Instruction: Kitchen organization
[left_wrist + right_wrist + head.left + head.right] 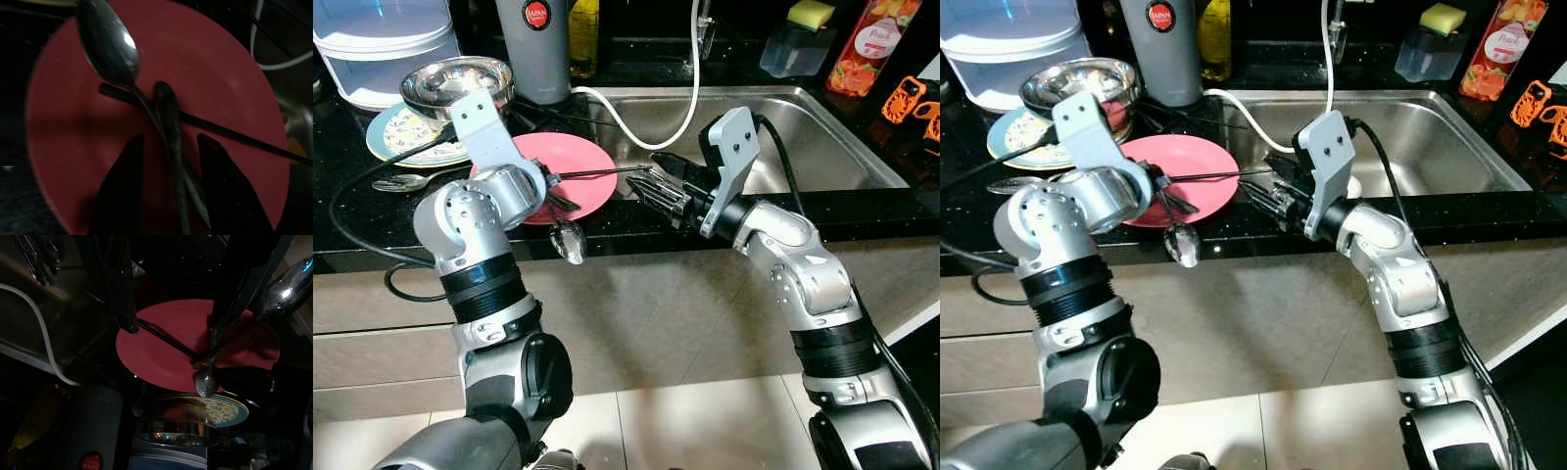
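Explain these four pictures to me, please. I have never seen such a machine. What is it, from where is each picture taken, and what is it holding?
This is a humanoid robot at a kitchen counter. The two upper pictures come from a stereo camera on its head and look down at its two silver arms. The two dark pictures come from cameras on its wrists, looking along the black fingers.

The left pincer is over a pink plate and grips a spoon by its handle. A black chopstick lies across the plate. The right pincer is open at the sink's edge, beside the plate.

Behind the plate are a steel bowl on a flowered plate and a grey flask. A second spoon lies on the counter.
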Tool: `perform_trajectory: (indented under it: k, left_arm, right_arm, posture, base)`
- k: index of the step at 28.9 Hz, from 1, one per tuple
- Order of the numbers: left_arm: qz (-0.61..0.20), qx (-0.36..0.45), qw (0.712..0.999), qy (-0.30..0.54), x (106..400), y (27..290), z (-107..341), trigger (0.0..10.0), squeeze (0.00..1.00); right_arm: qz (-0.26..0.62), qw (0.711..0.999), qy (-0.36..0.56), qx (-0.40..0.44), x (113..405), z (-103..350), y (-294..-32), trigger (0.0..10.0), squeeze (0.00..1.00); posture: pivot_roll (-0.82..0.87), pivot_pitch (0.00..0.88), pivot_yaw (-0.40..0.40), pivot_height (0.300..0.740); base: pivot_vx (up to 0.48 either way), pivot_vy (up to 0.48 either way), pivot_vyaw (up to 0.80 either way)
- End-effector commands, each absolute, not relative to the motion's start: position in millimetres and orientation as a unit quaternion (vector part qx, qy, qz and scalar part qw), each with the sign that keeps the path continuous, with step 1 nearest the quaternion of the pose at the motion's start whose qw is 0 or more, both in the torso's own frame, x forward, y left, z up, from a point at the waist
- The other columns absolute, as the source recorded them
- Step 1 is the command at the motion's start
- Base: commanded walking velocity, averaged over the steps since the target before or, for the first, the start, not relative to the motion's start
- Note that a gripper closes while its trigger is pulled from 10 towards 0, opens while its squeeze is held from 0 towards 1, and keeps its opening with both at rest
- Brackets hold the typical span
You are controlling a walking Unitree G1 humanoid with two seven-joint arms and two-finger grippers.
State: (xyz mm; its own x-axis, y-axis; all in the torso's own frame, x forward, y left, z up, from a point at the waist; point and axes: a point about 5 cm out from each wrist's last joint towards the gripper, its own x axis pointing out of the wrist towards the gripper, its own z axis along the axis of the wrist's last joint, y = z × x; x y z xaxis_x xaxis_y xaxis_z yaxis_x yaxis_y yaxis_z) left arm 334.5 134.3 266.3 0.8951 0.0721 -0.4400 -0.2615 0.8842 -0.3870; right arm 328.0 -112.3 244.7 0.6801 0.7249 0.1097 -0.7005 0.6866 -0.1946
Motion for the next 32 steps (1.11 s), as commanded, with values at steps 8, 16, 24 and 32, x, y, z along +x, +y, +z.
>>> perform_trajectory:
  k: [8,16,24,32]
  left_arm:
    - [0.063,-0.251,0.925,0.279,338,114,235,10.0,0.00]
    - [0.062,-0.252,0.924,0.280,352,121,234,10.0,0.00]
    - [0.052,-0.248,0.927,0.276,361,122,236,10.0,0.00]
    - [0.070,-0.271,0.915,0.291,366,130,224,0.0,0.00]
  right_arm:
    - [0.385,0.917,-0.083,-0.064,331,241,-114,10.0,0.00]
    - [0.380,0.919,-0.082,-0.064,330,241,-116,10.0,0.00]
    - [0.378,0.920,-0.083,-0.064,328,240,-117,10.0,0.00]
    - [0.377,0.920,-0.083,-0.063,329,241,-117,10.0,0.00]
  posture:
    - [0.21,0.031,-0.031,0.740]
    - [0.20,0.032,-0.026,0.740]
    - [0.19,0.035,-0.019,0.740]
    - [0.19,0.036,-0.023,0.740]
  base:
    - [0.000,0.000,0.00]
    - [0.000,0.000,0.00]
    - [0.000,0.000,0.00]
    - [0.000,0.000,0.00]
